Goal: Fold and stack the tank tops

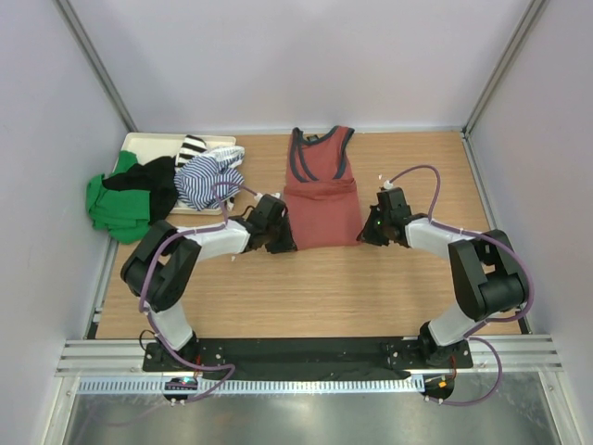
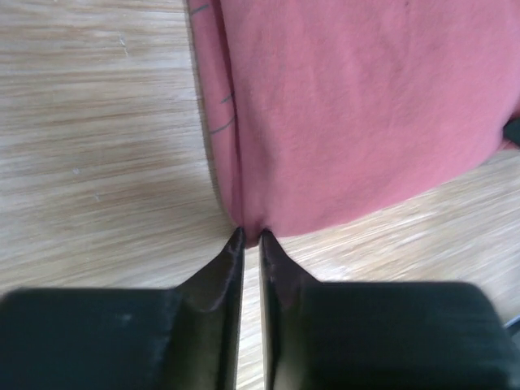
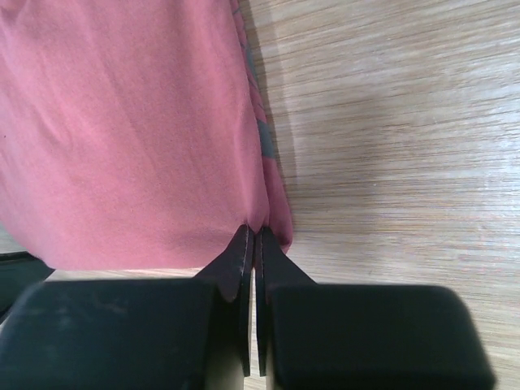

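Wooden table [image 1: 324, 297] between pale walls. From above, we see the red tank top [image 1: 320, 199] lying flat mid-table, neck far, with the left gripper [image 1: 283, 243] and right gripper [image 1: 364, 237] at its near corners. A striped top [image 1: 206, 178] rests on the tray [image 1: 139, 141], far left. In the left wrist view, we find the jaws almost together, pinching the near-left corner. In the right wrist view, the jaws are pressed together on the near-right corner.

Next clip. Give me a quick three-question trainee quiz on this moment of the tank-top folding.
1. True or false: the red top lies spread on the table, neck away from the arms.
2. Where do the left claw and right claw pinch it? A. straps B. near hem corners C. nowhere
3. What colour is the cloth at the tray's left edge?
Key: 1 true; 2 B; 3 green.
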